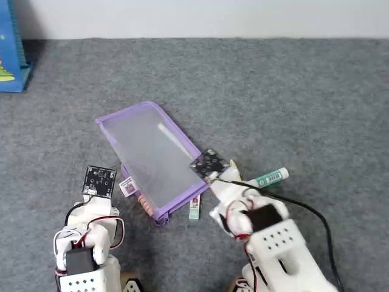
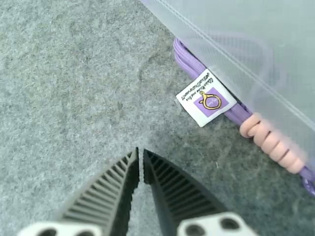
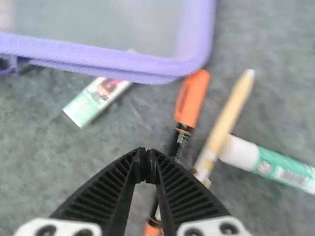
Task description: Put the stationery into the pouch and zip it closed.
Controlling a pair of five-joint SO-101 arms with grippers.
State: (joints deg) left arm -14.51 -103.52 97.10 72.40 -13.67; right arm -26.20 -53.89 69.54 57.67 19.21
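Grey felt covers the bench [image 1: 292, 91], and the translucent, purple-edged pouch [image 1: 155, 158] lies flat mid-bench; whether its zip is open I cannot tell. Just beside its near corner lie an orange pen [image 3: 191, 98], a beige pen [image 3: 229, 110], a green-and-white marker [image 3: 266, 160] and a small eraser-like block [image 3: 96, 101], so loading looks far from done. The right end effector [image 3: 146, 157] hangs clenched and empty over the pens; the left end effector [image 2: 139, 155], also clenched, sits near the pouch's label [image 2: 205, 98]. Next, the right one must move on, still shut, to the pouch's far right edge.
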